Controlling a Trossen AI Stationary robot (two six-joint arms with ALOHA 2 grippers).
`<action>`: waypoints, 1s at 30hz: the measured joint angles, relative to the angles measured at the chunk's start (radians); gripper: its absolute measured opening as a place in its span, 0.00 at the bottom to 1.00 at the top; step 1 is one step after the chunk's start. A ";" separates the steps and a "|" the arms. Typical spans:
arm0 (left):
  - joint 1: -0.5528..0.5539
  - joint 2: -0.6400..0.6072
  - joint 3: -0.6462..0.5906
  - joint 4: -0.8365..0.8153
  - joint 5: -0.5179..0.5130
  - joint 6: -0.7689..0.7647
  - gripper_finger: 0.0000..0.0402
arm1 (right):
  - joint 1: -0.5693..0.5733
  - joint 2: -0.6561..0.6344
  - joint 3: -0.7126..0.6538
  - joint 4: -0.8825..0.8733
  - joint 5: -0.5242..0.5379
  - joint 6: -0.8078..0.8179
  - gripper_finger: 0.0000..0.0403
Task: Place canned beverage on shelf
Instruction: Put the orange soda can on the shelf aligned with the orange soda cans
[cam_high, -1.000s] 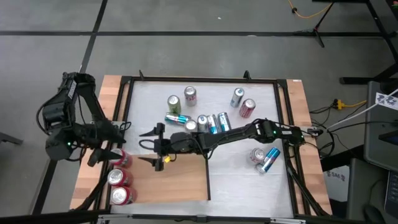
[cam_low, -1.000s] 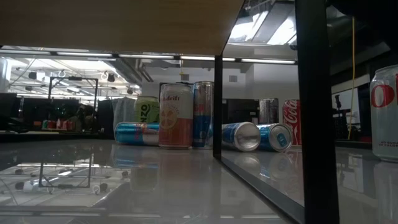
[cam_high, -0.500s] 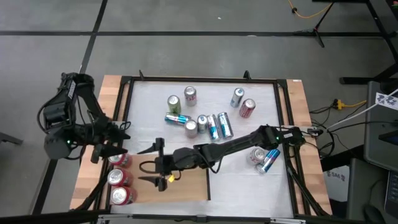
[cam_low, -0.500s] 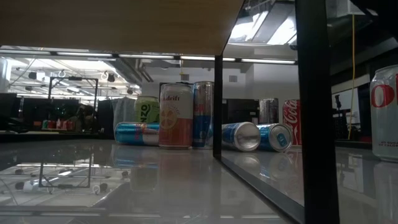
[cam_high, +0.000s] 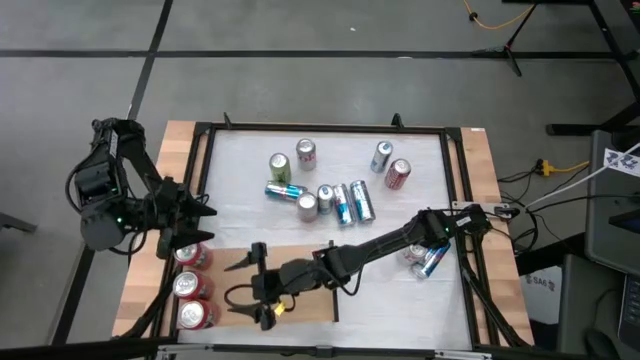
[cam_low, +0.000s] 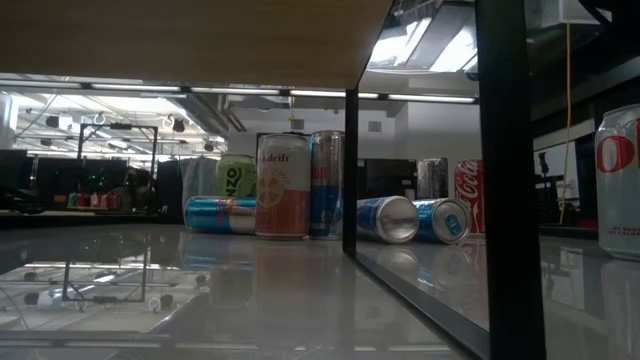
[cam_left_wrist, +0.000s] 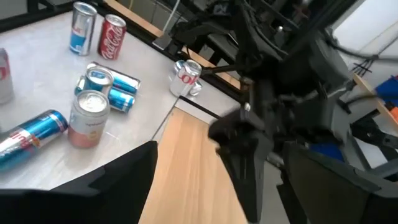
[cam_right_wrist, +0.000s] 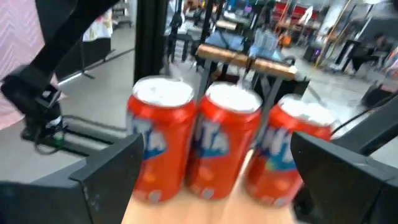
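The white table (cam_high: 400, 290) fills the frame, and the shelf (cam_high: 290, 262), that light wood panel, sits over its near-left quarter. The right arm stretches right across it, right gripper (cam_high: 243, 288) over the shelf with fingers spread wide and holding nothing. The left gripper (cam_high: 200, 226) hovers at the shelf's left edge, fingers parted, nothing between them. Three red cans (cam_high: 192, 287) stand in a row along that left edge of the shelf, facing the right gripper. More cans (cam_high: 335, 199) are scattered upright and tipped across the far table
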 joint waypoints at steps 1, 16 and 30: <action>0.005 0.000 0.000 0.000 0.000 0.000 0.85 | 0.002 0.004 -0.001 -0.001 0.000 0.006 0.98; 0.083 0.000 0.000 0.000 -0.012 -0.005 0.85 | 0.020 0.118 -0.001 0.181 0.026 0.093 0.98; 0.151 0.000 0.000 0.115 0.015 0.050 0.85 | 0.018 0.151 -0.001 0.190 0.026 0.126 0.98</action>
